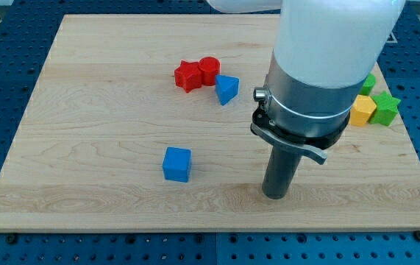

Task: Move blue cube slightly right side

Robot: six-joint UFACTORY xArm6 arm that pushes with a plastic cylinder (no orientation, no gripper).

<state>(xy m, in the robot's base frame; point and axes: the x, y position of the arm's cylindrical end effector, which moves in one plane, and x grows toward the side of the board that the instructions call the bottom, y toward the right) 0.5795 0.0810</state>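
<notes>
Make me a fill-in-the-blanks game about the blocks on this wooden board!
1. The blue cube sits to the view's ____ of my tip.
2. The red star-shaped block touches a red ____ at the view's top.
3. The yellow block sits beside a ____ star-shaped block at the view's right.

Missing words: left; cylinder; green

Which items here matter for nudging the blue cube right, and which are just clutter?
In play:
small blue cube
my tip, off to its right, apart

Clutter:
red star-shaped block
red cylinder
blue wedge-like block
yellow block
green star-shaped block
</notes>
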